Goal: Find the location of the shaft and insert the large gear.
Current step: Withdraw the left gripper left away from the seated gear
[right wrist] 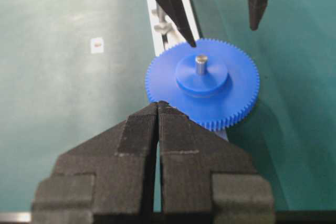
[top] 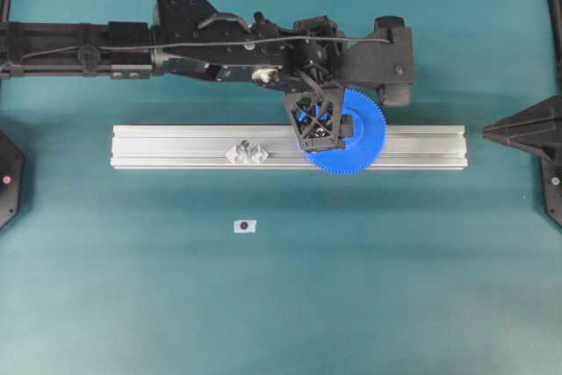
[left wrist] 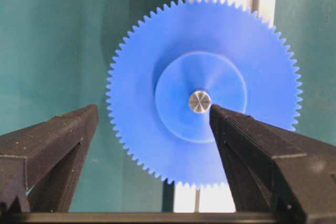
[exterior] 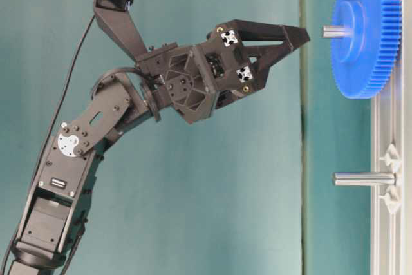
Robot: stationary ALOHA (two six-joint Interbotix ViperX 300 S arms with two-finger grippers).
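Overhead view: The large gear [top: 356,142] lay flat on the aluminium rail [top: 176,147], overhanging both its edges. My left gripper [top: 318,125] hung above the gear's left half. A second pin with bunched clear mounts [top: 247,152] stood further left on the rail; a white tag [top: 245,227] lay on the table [top: 395,287].

Table-level view: The shaft [exterior: 336,31] protruded through the gear's hub, so I judged the gear seated. My left gripper [exterior: 297,34] sat just short of the shaft tip, apart from the gear, holding nothing.

Left wrist view: My fingers [left wrist: 247,135] stood wide, the gear and shaft end [left wrist: 200,101] between them, untouched.

Right wrist view: My right gripper [right wrist: 158,109] was closed, empty, parked well away from the gear.

Risk: One left fingertip sat very near the hub. A sideways or tilted retreat could catch the hub or teeth and lift the gear off the shaft.

Risk cause: Small clearance beside the shaft.
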